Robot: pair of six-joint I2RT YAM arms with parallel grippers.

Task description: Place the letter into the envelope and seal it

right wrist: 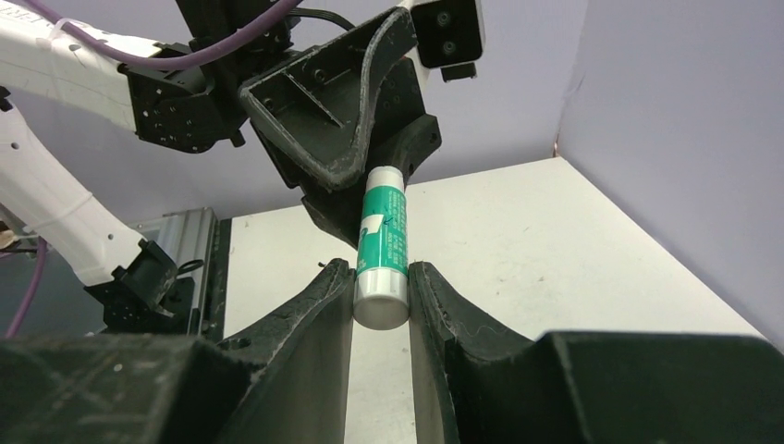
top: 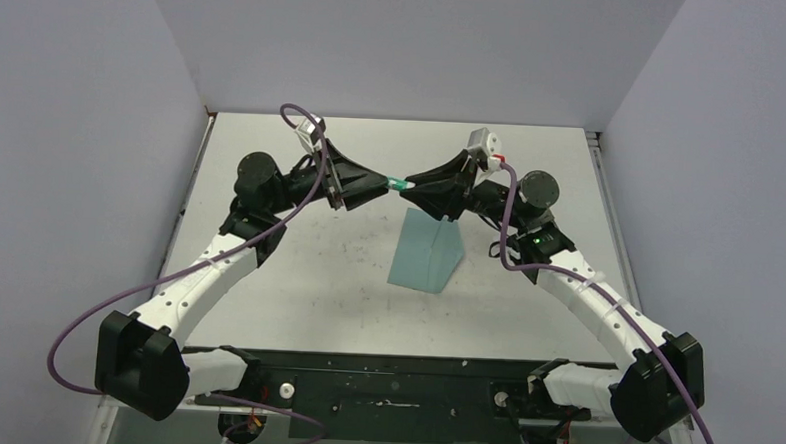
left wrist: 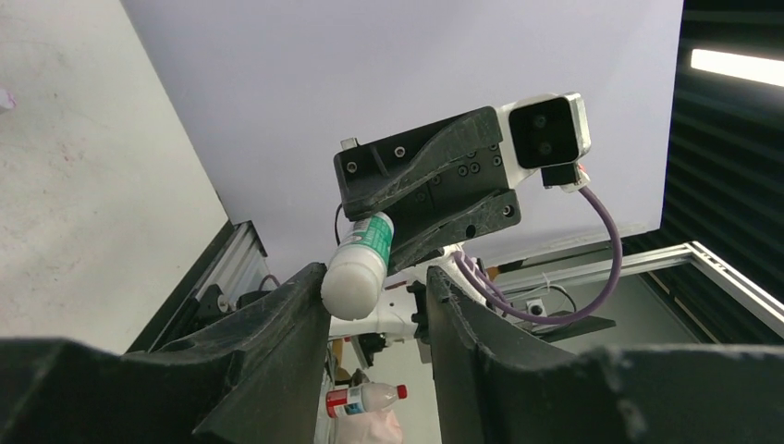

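- Right gripper (right wrist: 381,277) is clamped on the grey base end of a green-and-white glue stick (right wrist: 384,231), with both fingers pressed against it.
- Left gripper (left wrist: 374,277) stands partly open around the stick's white cap (left wrist: 351,282). The cap touches one finger, with a gap to the other.
- Teal envelope (top: 426,251) lies flat on the counter (top: 307,268), just below where the two raised grippers meet.

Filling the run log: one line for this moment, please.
glue stick: held aloft | right gripper: shut on its base | left gripper: open around its cap | envelope: on table, untouched
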